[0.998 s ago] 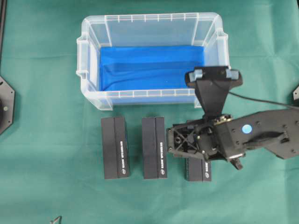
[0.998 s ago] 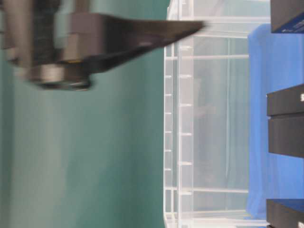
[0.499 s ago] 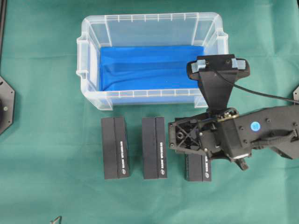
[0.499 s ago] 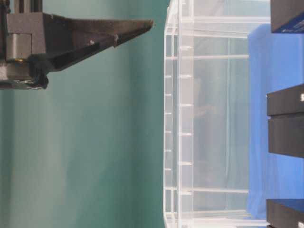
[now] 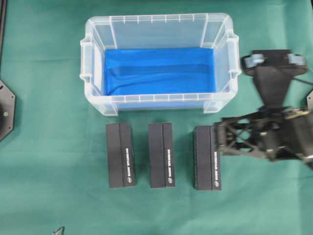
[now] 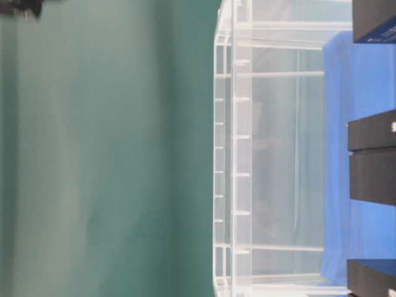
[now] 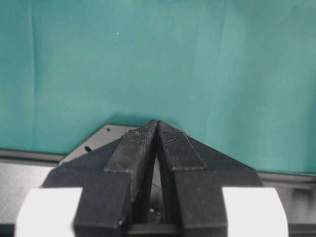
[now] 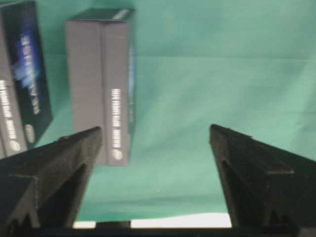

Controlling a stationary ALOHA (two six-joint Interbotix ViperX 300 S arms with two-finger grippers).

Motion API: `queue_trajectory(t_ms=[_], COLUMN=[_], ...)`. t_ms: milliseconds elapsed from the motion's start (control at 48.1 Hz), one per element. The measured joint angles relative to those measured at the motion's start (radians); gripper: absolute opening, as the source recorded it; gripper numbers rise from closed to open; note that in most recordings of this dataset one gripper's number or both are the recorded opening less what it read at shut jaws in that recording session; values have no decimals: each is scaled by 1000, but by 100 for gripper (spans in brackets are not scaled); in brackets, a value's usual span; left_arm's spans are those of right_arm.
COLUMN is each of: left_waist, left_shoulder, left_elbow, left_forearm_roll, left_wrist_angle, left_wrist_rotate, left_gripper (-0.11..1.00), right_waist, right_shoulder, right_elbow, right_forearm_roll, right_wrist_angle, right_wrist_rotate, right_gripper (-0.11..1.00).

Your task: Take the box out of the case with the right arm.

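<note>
The clear case (image 5: pixel 96 57) stands at the back of the green cloth, and only its blue sheet (image 5: pixel 159 71) shows inside. Three black boxes lie side by side in front of it: left (image 5: pixel 120 154), middle (image 5: pixel 161 154) and right (image 5: pixel 207 157). My right gripper (image 5: pixel 220 139) hovers open at the right box's right edge, holding nothing. In the right wrist view its fingers (image 8: pixel 59 158) stand wide apart around bare cloth, with a box (image 8: pixel 101 84) up to the left. My left gripper (image 7: pixel 157 123) is shut over bare cloth, with nothing in it.
A black mounting plate (image 5: pixel 6 110) sits at the left edge of the cloth. The right arm's camera bracket (image 5: pixel 273 73) and cable lie just right of the case. The table-level view shows the case wall (image 6: pixel 238 154) and box ends (image 6: pixel 371 161).
The right arm has drawn back to the right, off the right box, which now shows in full. Its open gripper has left the table-level view.
</note>
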Motion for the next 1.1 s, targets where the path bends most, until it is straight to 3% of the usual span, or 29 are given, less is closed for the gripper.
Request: queue_trajectory(t_ms=[374, 707, 935, 1102], left_waist=[0, 0, 0, 0], left_shoulder=[3, 5, 6, 6], left_elbow=[0, 0, 0, 0], left_forearm_roll=[-2, 0, -2, -2], left_wrist_angle=[0, 0, 0, 0], left_wrist_rotate=[0, -2, -2, -2], left_gripper=[0, 0, 0, 0], right_waist=[66, 64, -37, -173], right_shoulder=[-199, -258, -282, -299], right_elbow=[181, 215, 232, 239], right_forearm_roll=[6, 0, -5, -6], right_wrist_angle=[12, 40, 41, 40], right_wrist_rotate=[66, 52, -49, -206], right_gripper=[90, 84, 84, 84])
